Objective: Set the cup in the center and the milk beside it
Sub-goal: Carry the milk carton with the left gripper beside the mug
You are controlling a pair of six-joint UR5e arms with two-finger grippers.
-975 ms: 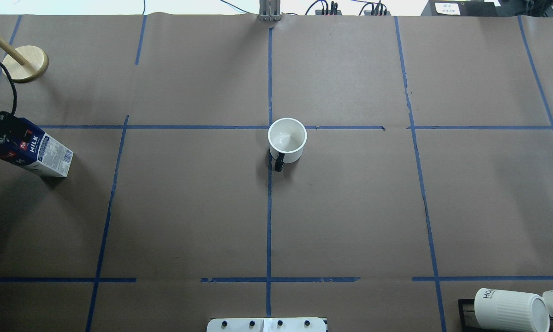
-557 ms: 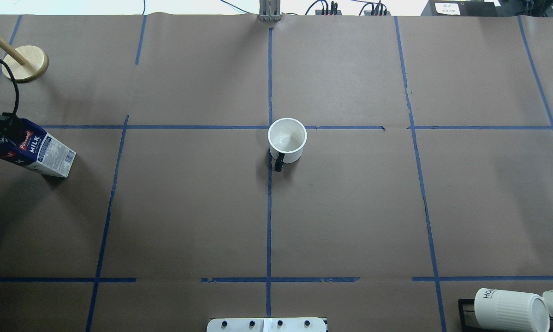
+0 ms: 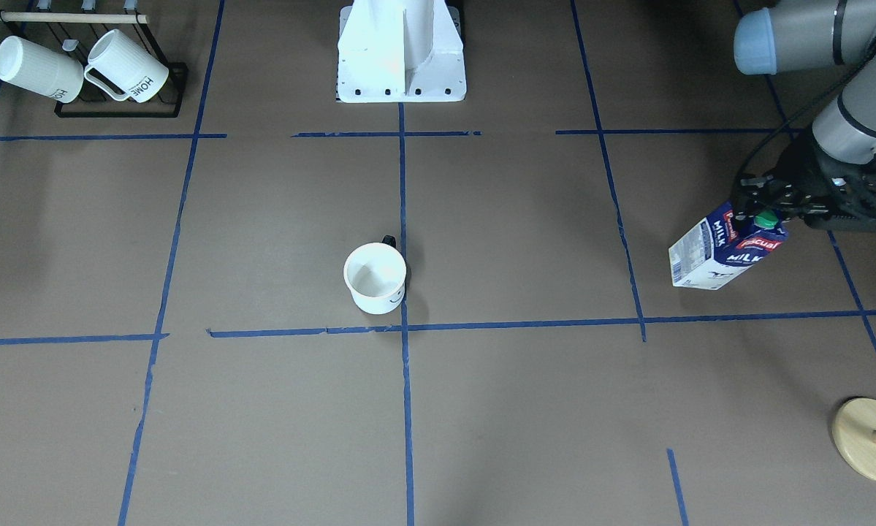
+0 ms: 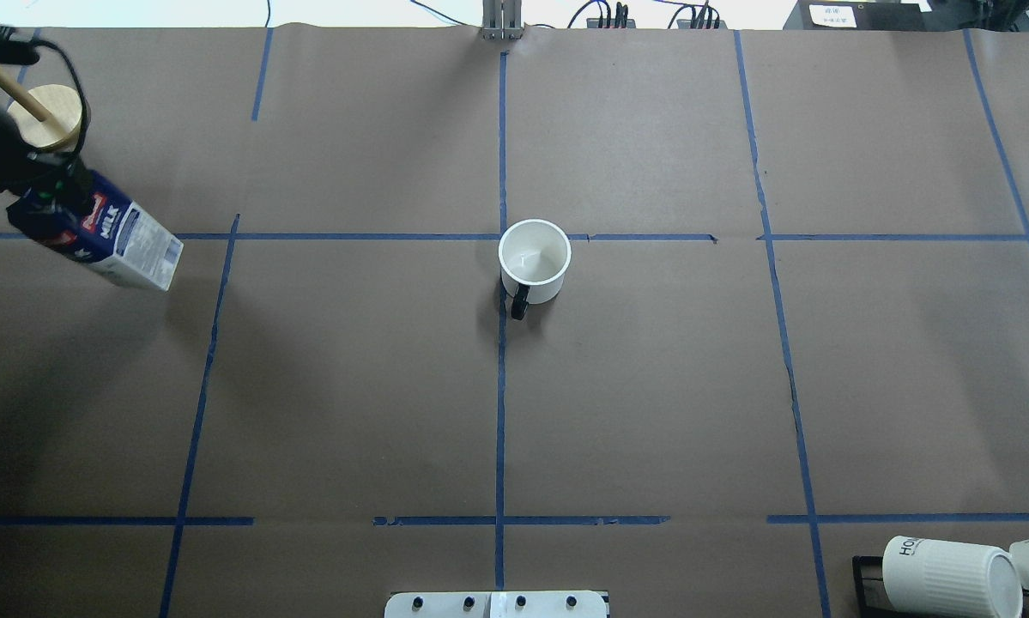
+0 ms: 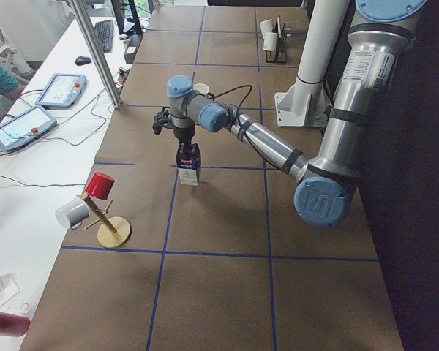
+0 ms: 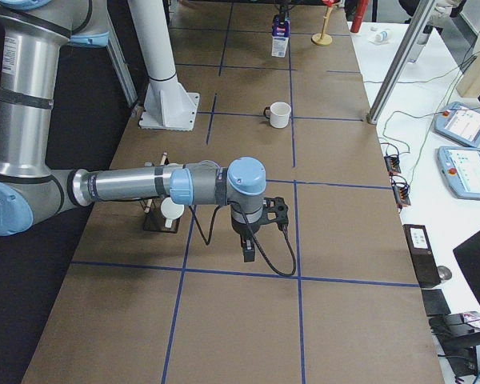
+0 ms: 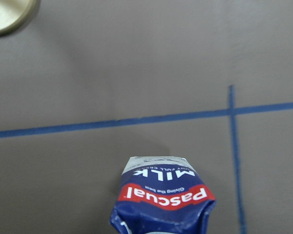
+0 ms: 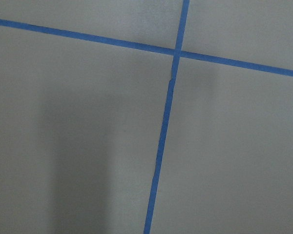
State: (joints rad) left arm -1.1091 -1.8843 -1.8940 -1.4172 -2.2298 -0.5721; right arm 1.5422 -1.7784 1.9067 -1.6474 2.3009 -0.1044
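The cup (image 4: 534,262), a white mug with a black handle, stands upright just beside the center tape crossing (image 4: 502,237); it also shows in the front view (image 3: 375,277). My left gripper (image 3: 763,214) is shut on the gabled top of the milk (image 3: 726,248), a blue and white carton with a green cap. It holds the carton at the table's far left (image 4: 106,240), well away from the cup. The left wrist view shows the carton's top (image 7: 163,195) below the camera. My right gripper (image 6: 248,252) shows only in the right side view, and I cannot tell if it is open or shut.
A black rack with ribbed white "HOME" mugs (image 4: 952,575) sits at the near right corner. A wooden mug stand (image 4: 46,116) is just beyond the carton. The robot's base plate (image 3: 401,58) is at the near middle edge.
My left gripper has carried the milk away from the robot and a little toward the centre line; the carton now sits over the cross tape line. The cup has not moved.
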